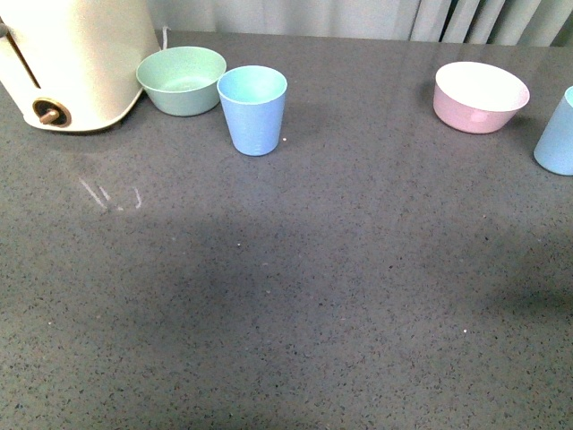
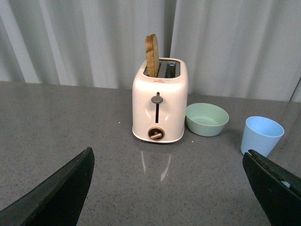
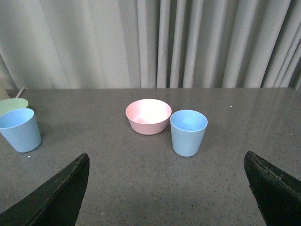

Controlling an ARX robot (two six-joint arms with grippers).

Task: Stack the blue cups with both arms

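Observation:
One light blue cup [image 1: 253,108] stands upright at the back left of the grey table, next to the mint-green bowl [image 1: 182,80]. It also shows in the left wrist view [image 2: 261,135] and the right wrist view [image 3: 20,129]. The second blue cup [image 1: 558,133] stands upright at the right edge of the front view, cut off by the frame; in the right wrist view [image 3: 188,132] it is beside the pink bowl [image 3: 148,116]. Neither arm shows in the front view. My left gripper [image 2: 171,188] is open and empty, well short of the first cup. My right gripper [image 3: 167,188] is open and empty, short of the second cup.
A cream toaster [image 1: 76,58] with a slice of bread [image 2: 152,55] in its slot stands at the far left. The pink bowl [image 1: 480,96] sits at the back right. Grey curtains [image 3: 150,42] hang behind the table's far edge.

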